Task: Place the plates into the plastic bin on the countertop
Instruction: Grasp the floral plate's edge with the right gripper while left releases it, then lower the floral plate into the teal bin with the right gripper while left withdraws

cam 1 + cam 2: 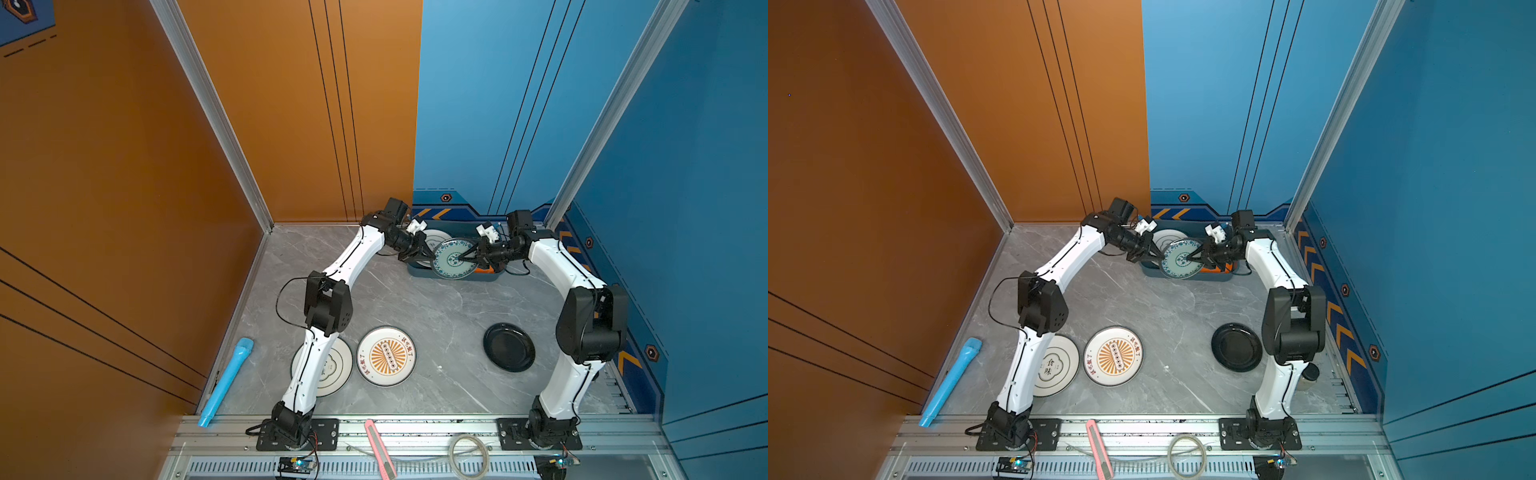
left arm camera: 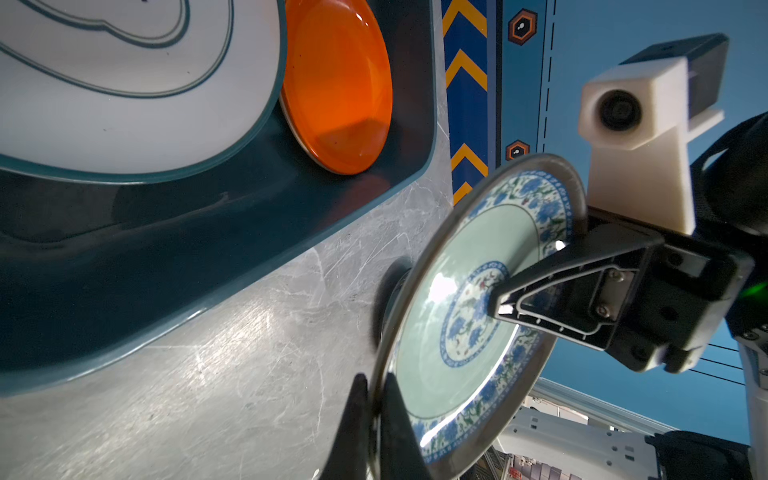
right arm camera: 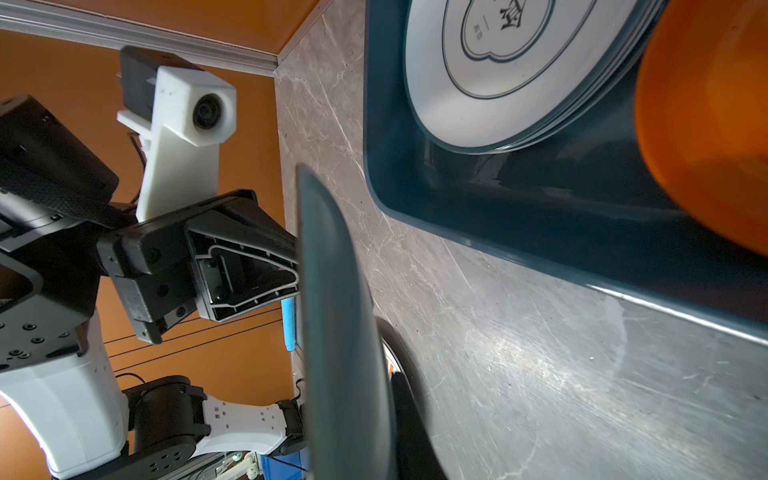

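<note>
Grey countertop (image 1: 415, 299) with a teal plastic bin (image 2: 208, 249) at its far edge, white plates (image 2: 124, 104) and an orange plate (image 2: 336, 83) inside. A handover looks under way: teal-patterned plate (image 2: 436, 365) held on edge near the bin's front wall, left gripper (image 2: 374, 386) pinching its rim, right gripper (image 1: 462, 258) apparently clamped across its face, back finger hidden. Next, one should let go and the other lift it over the wall.
</note>
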